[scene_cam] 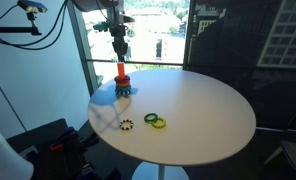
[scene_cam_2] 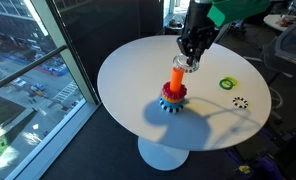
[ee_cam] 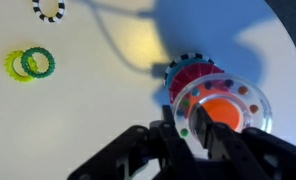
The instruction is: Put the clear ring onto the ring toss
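In the wrist view my gripper [ee_cam: 193, 125] is shut on the left rim of the clear ring [ee_cam: 250, 92], a see-through disc with coloured dots. The ring hangs level right over the top of the ring toss's orange-red peg [ee_cam: 225, 112], which shows through its hole. Whether ring and peg touch I cannot tell. Red and blue rings [ee_cam: 186, 72] are stacked round the peg's foot. In both exterior views the gripper [scene_cam: 119, 50] [scene_cam_2: 191, 58] hovers just above the peg [scene_cam: 121, 72] [scene_cam_2: 176, 78].
The round white table [scene_cam: 208, 110] [scene_cam_2: 128, 70] also holds a dark ring with white specks [scene_cam: 126, 125] [scene_cam_2: 240, 102] [ee_cam: 49, 9] and linked green and yellow rings [scene_cam: 156, 121] [scene_cam_2: 228, 84] [ee_cam: 29, 64]. Windows stand close behind the table.
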Robot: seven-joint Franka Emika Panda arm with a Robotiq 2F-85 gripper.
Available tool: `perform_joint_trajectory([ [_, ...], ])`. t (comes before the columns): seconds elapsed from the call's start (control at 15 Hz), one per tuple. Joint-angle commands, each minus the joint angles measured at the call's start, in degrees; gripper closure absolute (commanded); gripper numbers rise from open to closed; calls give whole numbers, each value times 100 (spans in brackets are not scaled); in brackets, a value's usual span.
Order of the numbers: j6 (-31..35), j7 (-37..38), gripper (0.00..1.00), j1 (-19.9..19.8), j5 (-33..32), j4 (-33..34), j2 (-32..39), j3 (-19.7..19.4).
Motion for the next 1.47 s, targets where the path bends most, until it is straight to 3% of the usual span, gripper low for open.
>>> perform_joint_trajectory([
  [0.0, -116, 144, 91, 69, -221, 294, 192, -13],
  [1.4, -58, 129, 89, 178, -210, 385, 425, -41],
])
